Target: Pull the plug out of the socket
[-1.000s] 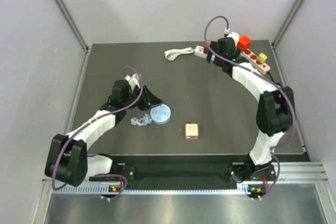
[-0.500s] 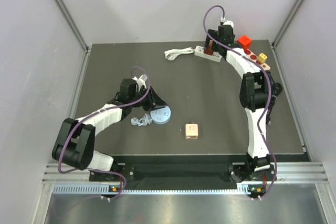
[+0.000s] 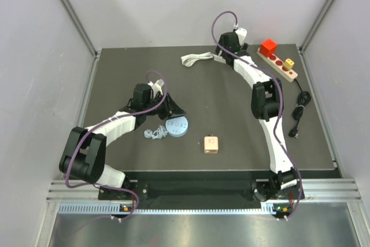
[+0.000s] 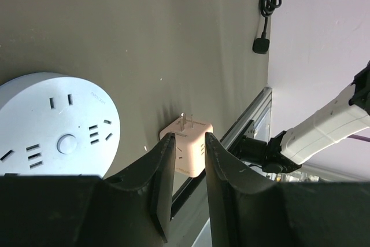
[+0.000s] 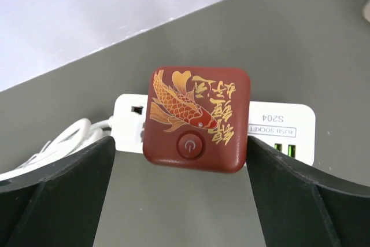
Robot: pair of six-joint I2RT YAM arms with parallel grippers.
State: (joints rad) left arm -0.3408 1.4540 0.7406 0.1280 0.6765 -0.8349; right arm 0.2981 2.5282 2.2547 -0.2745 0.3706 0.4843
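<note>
**A:** Where is the plug?

**B:** The red plug (image 5: pixel 196 121), with a gold fish and a power button on its face, sits pushed into the white power strip (image 5: pixel 283 125). That is at the far edge of the table (image 3: pixel 231 114), a little right of the middle. The strip's white cord (image 3: pixel 195 59) lies bundled just to its left.

**A:** And the right gripper?

**B:** The right gripper (image 5: pixel 180 146) hangs directly over the plug, jaws spread wide with one finger on each side. On the left there is a clear gap. On the right the finger (image 5: pixel 300 206) lines up with the plug's edge, and I cannot tell whether it touches. Nothing is gripped.

**A:** The left one?

**B:** The left gripper (image 4: pixel 189 138) is low over the table, left of the middle, with its jaws only narrowly apart and holding nothing. The round pale-blue socket (image 4: pixel 55 122) lies just beside it. The pink cube adapter (image 4: pixel 186 148) sits beyond its fingertips, apart from them.

**A:** Anything else?

**B:** A wood-coloured power strip with a red cube and a yellow cube on it lies at the far right. A black cable (image 3: pixel 298 111) lies nearer, along the right side.
</note>
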